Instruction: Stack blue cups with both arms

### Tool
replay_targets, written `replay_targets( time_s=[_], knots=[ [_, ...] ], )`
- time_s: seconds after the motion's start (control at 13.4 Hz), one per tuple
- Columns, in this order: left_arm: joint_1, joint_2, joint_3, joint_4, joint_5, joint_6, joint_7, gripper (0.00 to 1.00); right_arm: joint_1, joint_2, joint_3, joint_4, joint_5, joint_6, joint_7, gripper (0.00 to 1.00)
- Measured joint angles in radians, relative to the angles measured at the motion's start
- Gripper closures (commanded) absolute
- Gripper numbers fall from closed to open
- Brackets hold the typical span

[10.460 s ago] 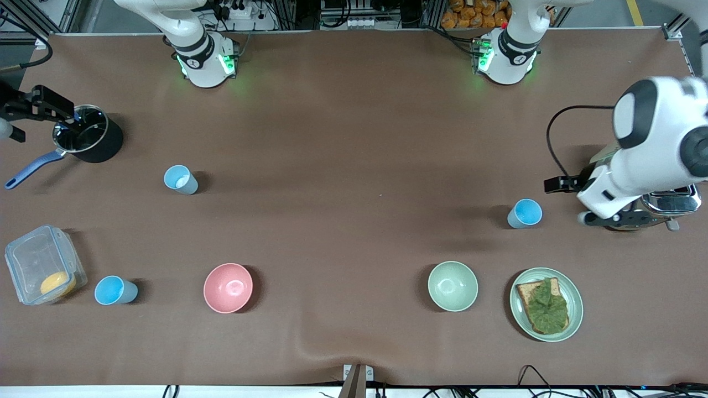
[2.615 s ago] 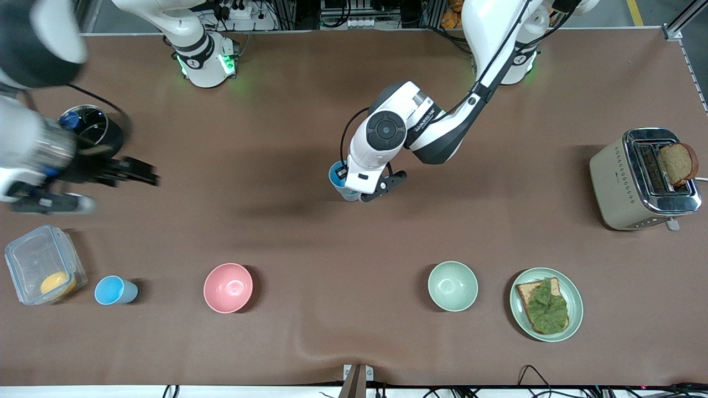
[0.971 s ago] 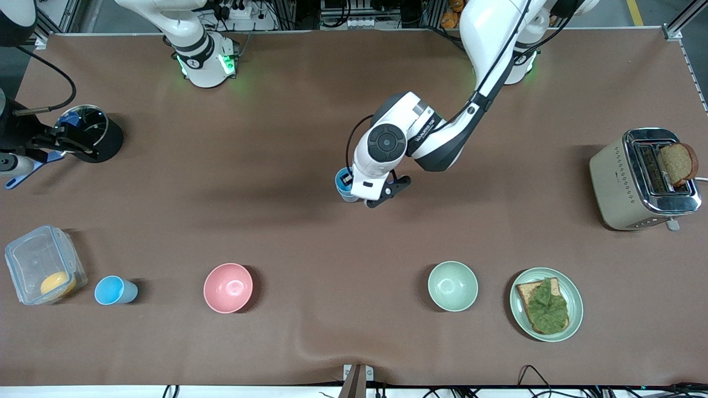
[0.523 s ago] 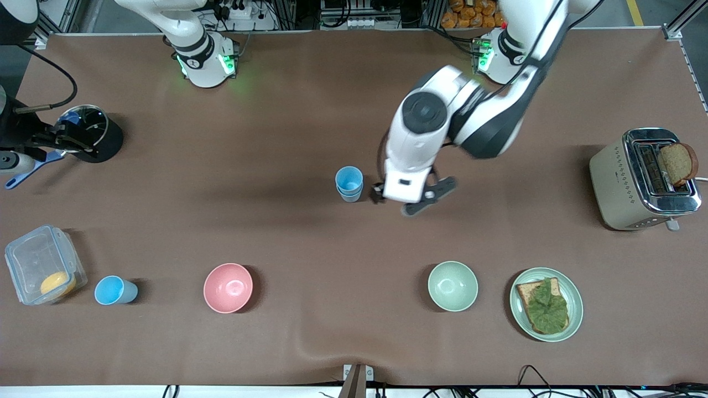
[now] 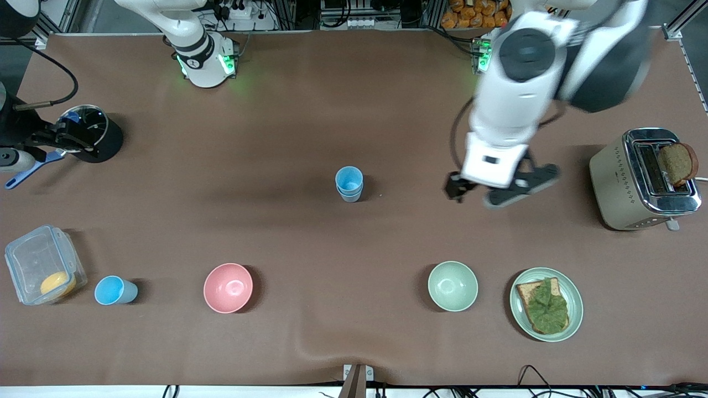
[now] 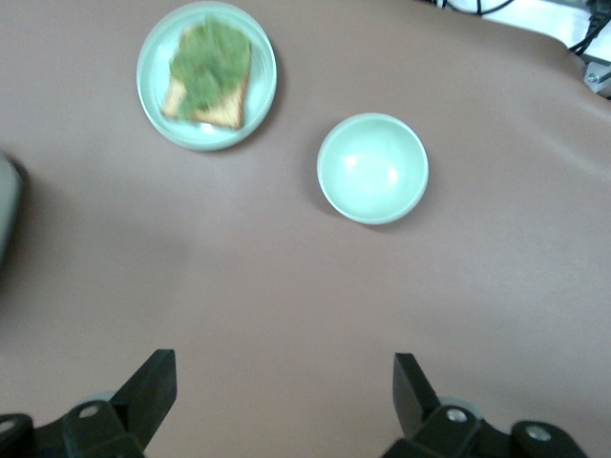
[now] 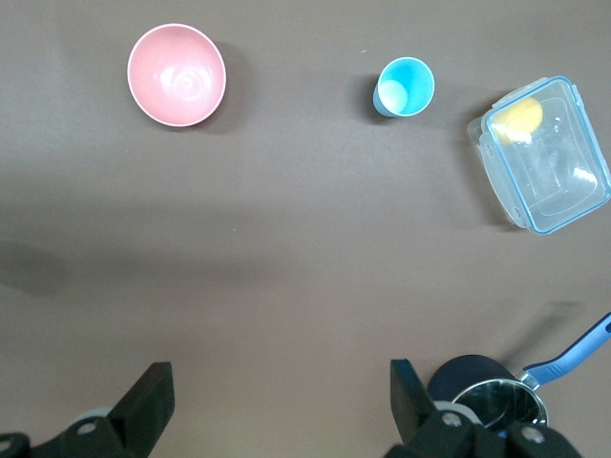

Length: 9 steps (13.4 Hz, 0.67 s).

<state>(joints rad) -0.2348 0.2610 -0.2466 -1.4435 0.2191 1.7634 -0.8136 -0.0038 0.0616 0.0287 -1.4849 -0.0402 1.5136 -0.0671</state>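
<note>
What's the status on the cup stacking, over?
Left gripper open, over bare table. Right gripper open by the pot. Two cups stacked; third cup waits alone. Nothing blocking.

Brown table [image 5: 310,110], surface slightly rippled at the edge nearest the front camera. Mid-table: two stacked blue cups [image 5: 349,184], upright. Row nearer the camera, from the right arm's end: clear lidded box [image 5: 41,265] with something yellow inside, single blue cup [image 5: 114,291] just beside it, pink bowl [image 5: 228,287], pale-green bowl [image 5: 452,286], green plate [image 5: 546,304] carrying toast topped with greens. Toaster [image 5: 641,179] at the left arm's end, bread slice sticking out of a slot. Black saucepan [image 5: 94,140] with blue handle at the right arm's end, farther from the camera than the box.
</note>
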Motion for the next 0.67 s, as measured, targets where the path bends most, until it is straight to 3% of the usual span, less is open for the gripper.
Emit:
replay_targets(
  time_s=[0.37,0.67],
  knots=[
    [0.217,-0.078,-0.001,-0.001,-0.114,-0.053,0.430,0.00,0.001,0.000,0.001,0.000,0.000,0.001,0.000,0.00],
    [0.267,-0.109,0.010,-0.033,-0.155,-0.070,0.563,0.00,0.003,0.000,0.002,0.000,0.000,0.007,-0.001,0.00]
  ],
)
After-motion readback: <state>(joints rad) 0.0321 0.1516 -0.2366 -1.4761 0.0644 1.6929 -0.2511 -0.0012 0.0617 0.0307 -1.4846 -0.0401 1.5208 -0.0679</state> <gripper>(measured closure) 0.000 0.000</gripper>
